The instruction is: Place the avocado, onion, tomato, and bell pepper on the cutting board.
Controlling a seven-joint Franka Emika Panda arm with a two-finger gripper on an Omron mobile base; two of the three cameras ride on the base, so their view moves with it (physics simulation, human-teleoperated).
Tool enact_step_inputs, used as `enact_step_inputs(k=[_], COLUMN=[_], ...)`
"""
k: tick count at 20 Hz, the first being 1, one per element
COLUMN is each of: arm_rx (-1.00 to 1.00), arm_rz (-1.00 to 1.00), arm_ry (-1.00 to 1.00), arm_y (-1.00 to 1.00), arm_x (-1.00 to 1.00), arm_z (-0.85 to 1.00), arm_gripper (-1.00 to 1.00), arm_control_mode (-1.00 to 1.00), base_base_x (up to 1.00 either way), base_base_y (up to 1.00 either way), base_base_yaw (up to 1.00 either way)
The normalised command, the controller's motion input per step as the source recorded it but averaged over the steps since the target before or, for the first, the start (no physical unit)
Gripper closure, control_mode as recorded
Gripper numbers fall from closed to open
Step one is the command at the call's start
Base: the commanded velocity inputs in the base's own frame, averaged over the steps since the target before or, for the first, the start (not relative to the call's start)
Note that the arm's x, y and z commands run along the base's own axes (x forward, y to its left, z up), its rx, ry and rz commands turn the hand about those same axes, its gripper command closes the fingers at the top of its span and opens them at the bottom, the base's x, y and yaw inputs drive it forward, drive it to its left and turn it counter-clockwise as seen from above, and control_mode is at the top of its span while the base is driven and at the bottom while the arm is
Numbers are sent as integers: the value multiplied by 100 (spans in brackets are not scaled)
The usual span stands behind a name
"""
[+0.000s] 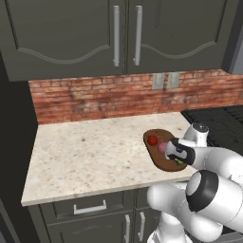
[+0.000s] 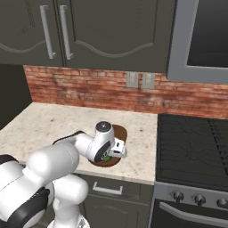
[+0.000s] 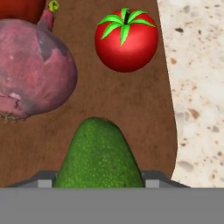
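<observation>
My gripper (image 3: 99, 180) is shut on the dark-green avocado (image 3: 98, 153), low over the near end of the dark-brown cutting board (image 3: 131, 113). On the board beyond it lie the bright-red tomato (image 3: 126, 40) with its green leafy top and the pinkish-purple onion (image 3: 33, 74). A red edge of the bell pepper (image 3: 19, 8) shows behind the onion. In the left base view the gripper (image 1: 178, 159) hangs over the board (image 1: 155, 156), with the bell pepper, the onion (image 1: 163, 147) and a bit of the avocado (image 1: 180, 162) in sight. Whether the avocado rests on the board I cannot tell.
The board lies at the right end of the speckled counter (image 1: 85, 152), near its front edge. A black stove (image 2: 191, 142) adjoins the counter on the right. A brick wall (image 1: 118, 97) and dark cabinets (image 1: 95, 33) rise behind.
</observation>
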Motion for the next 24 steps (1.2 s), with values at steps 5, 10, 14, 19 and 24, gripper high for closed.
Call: enact_step_inputs(k=[5,10,14,19,24], arm_rx=[-2,-3,0,0,-1], arm_rz=[0,0,0,0,0], arm_ry=[0,0,-1,-1,-2], arm_y=[12,19,5,2,0], arm_x=[0,0,0,1,10], arm_z=[-13,-7,2,6,17], arm_gripper=[-100,-100,-100,-100,-100], arm_control_mode=[-100,-100,-100,-100,-100], base_base_x=[0,0,0,0,0], base_base_y=[0,0,0,0,0], base_base_yaw=[0,0,0,0,0])
